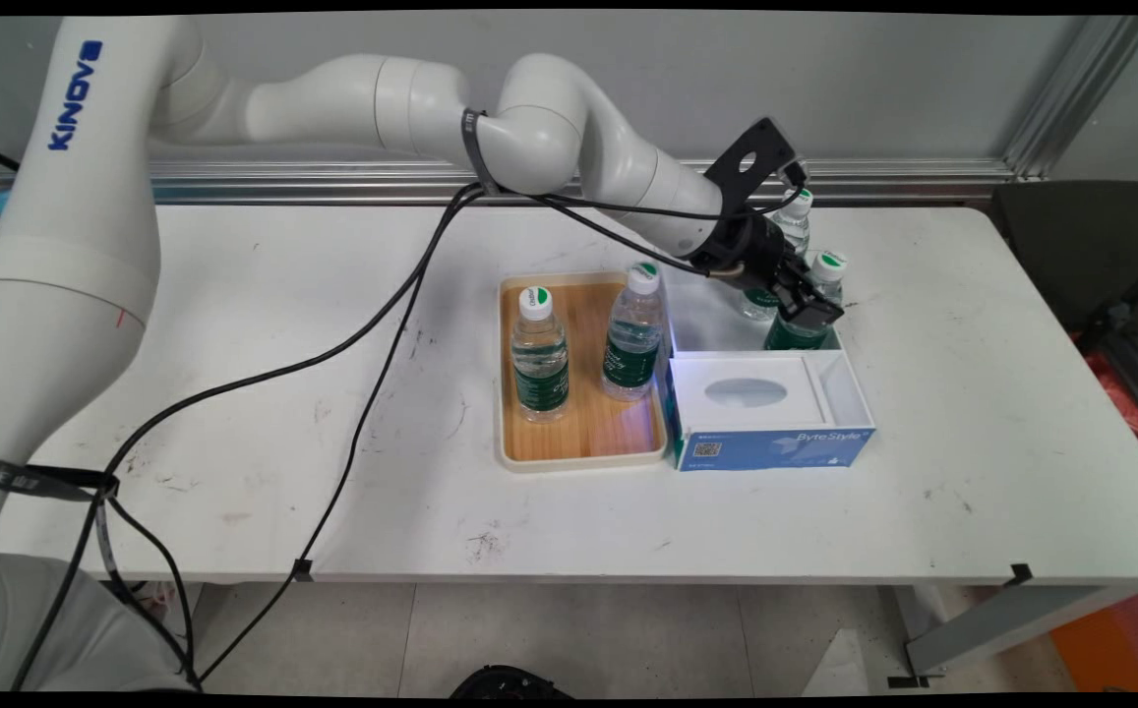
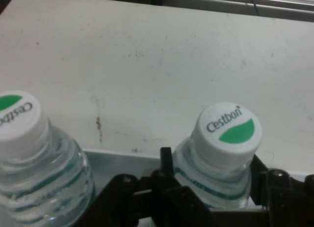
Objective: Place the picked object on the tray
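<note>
My gripper (image 1: 810, 317) has its fingers (image 2: 169, 168) pinching a Cestbon water bottle (image 2: 223, 156) just under its cap, in the far compartment of the blue-and-white box (image 1: 775, 447). A second bottle (image 2: 34, 158) stands beside it; two more bottles (image 1: 540, 354) stand upright on the wooden tray (image 1: 583, 447) touching the box.

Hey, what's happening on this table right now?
A white Kinova arm has its gripper down in the back of a white and blue box, with its fingers on either side of a water bottle just below the cap. A second bottle stands beside it in the box. Two more bottles stand upright on a wooden tray left of the box. The fingers press the bottle between them.
</note>
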{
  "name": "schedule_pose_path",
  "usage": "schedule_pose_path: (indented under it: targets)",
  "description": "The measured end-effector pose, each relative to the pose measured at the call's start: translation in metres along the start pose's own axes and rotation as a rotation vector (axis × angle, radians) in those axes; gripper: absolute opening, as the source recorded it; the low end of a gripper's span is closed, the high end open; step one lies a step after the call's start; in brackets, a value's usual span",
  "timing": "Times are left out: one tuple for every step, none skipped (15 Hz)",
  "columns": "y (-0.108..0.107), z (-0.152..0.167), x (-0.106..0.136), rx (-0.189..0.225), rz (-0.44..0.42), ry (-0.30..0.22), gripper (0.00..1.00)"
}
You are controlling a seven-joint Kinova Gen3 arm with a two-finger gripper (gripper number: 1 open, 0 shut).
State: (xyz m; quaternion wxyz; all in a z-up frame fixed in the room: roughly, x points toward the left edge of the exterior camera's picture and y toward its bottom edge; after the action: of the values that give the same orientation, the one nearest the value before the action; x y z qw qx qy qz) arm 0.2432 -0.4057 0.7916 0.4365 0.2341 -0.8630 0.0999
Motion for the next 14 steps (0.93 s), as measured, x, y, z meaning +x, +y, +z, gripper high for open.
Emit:
schedule_pose_path:
  targets:
    - [-0.002, -0.003, 0.004, 0.003, 0.005, 0.005, 0.00]
    - [-0.003, -0.007, 0.008, 0.007, 0.010, 0.011, 0.00]
    - [-0.005, -0.010, 0.011, 0.009, 0.014, 0.014, 0.00]
    - [-0.006, -0.014, 0.017, 0.012, 0.021, 0.019, 0.00]
    - [-0.009, -0.021, 0.023, 0.016, 0.029, 0.024, 0.00]
    - [-0.011, -0.028, 0.028, 0.021, 0.036, 0.029, 0.00]
    - [-0.013, -0.036, 0.033, 0.028, 0.041, 0.030, 0.00]
    - [-0.014, -0.041, 0.036, 0.033, 0.044, 0.030, 0.00]
    - [-0.017, -0.049, 0.040, 0.040, 0.048, 0.028, 0.00]
    - [-0.019, -0.059, 0.044, 0.049, 0.051, 0.024, 0.00]
    - [-0.022, -0.069, 0.047, 0.057, 0.053, 0.019, 0.00]
    - [-0.023, -0.076, 0.049, 0.062, 0.053, 0.013, 0.00]
    - [-0.025, -0.083, 0.051, 0.067, 0.054, 0.007, 0.00]
    - [-0.026, -0.092, 0.052, 0.073, 0.055, -0.003, 0.00]
